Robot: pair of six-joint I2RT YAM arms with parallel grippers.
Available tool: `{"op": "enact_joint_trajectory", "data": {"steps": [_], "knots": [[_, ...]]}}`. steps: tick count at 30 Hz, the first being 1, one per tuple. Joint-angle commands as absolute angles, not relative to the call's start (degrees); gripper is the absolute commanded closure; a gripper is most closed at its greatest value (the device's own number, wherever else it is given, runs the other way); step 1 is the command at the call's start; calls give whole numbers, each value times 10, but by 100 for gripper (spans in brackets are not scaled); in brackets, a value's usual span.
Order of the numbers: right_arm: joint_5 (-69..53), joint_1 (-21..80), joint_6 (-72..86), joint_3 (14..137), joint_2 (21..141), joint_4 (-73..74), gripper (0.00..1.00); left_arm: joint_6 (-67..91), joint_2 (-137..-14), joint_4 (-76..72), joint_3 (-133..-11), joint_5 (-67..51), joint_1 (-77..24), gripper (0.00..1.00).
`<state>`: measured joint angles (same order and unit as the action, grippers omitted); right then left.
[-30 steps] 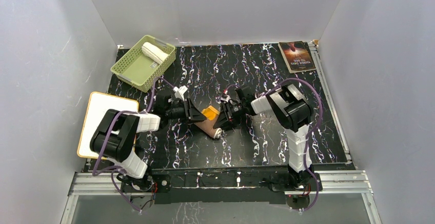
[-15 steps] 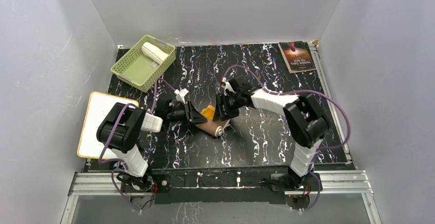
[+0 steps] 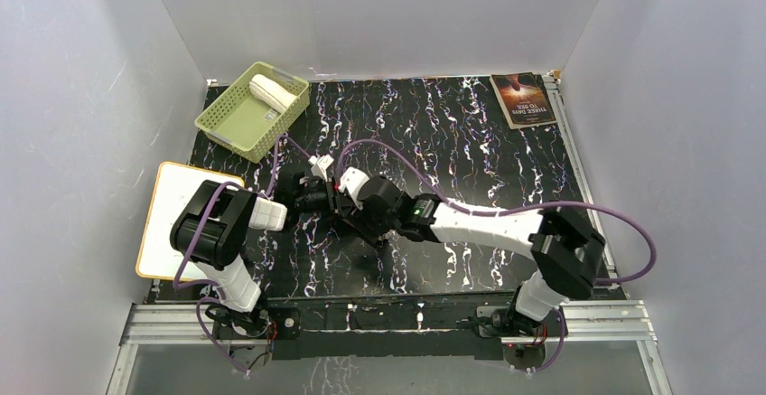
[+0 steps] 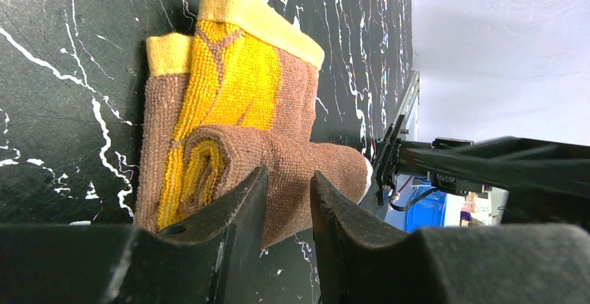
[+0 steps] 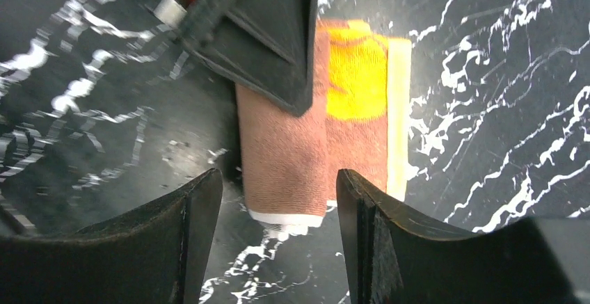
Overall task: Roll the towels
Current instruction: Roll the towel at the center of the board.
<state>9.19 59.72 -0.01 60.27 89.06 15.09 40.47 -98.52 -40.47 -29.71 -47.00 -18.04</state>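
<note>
Our right gripper (image 5: pixel 278 179) just swung over the half-rolled mustard towel (image 5: pixel 355 74), jaws spread to continue rolling. We cannot tell whether the left gripper (image 4: pixel 289 177) grips.

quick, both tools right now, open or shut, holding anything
Left tool: fingers nearly together, tips on the rolled part of the yellow-brown towel; grip cannot be told.
Right tool: open, holding nothing.

Pale lettering is noted on the dark cover of the book (image 3: pixel 523 99), which lies at the far right corner of the counter (image 3: pixel 470 142) (the lines stand upside down to the overhead camera). The characters are too small to be read with confidence. No other text, label, brand, number or sign can be read in the overhead or wrist views.
</note>
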Motion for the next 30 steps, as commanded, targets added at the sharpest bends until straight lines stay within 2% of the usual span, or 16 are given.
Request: {"op": "enact_joint_trajectory", "data": {"steps": [1,13,20,30], "knots": [[163,618,-59,601,926,158,42,361,-1004,-327,-287,-405,-183,70],[177,674,-64,592,969,150,44,358,-1008,-302,-292,-395,-183,70],[234,674,-36,608,1053,182,46,357,-1002,-292,-294,-397,-183,70],[333,672,13,615,1115,215,50,347,-995,-262,-306,-415,-182,70]]}}
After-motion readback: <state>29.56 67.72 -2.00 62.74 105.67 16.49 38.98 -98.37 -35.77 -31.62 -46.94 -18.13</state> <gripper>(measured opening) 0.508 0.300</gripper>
